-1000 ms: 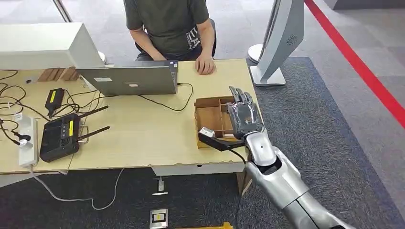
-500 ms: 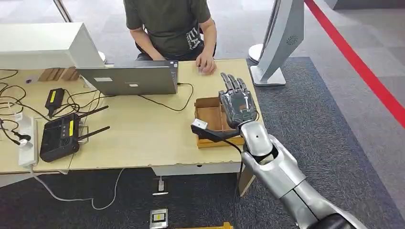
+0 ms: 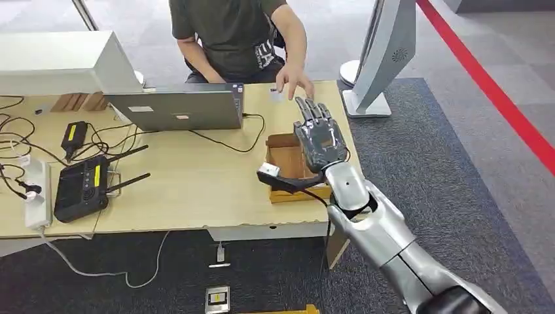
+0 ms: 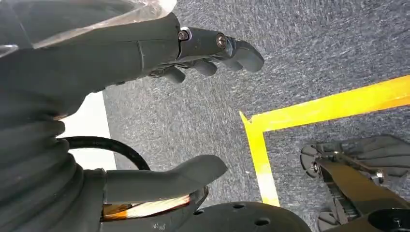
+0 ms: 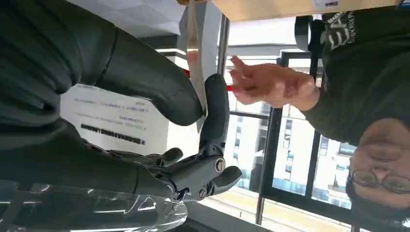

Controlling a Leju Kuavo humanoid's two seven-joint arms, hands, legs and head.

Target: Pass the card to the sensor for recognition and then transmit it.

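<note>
White card (image 5: 196,53): seen edge-on from the right wrist, a thin pale strip with a touch of red. The view is poor, so I take it for the card by its thinness alone.
Right robot hand (image 3: 321,139): raised above the table (image 3: 196,190), palm down. It pinches the card between the thumb and one finger, and the other fingers stretch forward.
Left robot hand (image 4: 121,53): hangs over grey carpet, fingers and thumb apart, holding nothing.
Person's hand (image 3: 292,78): just beyond the right robot hand's fingertips, fingers spread and reaching toward them, not touching.
Cardboard box (image 3: 286,160): directly beneath the right robot hand, on the table.
How the card handles: likely very light, stiff yet slightly springy and smooth-faced, so it could slide or swivel in a two-point pinch. It is not fragile.
Where to hold: the flat faces near one short end, leaving the far end free for the person to take.
Step, as judged: the hand-over part of the task, with release best held until the person's fingers close on the free end.
</note>
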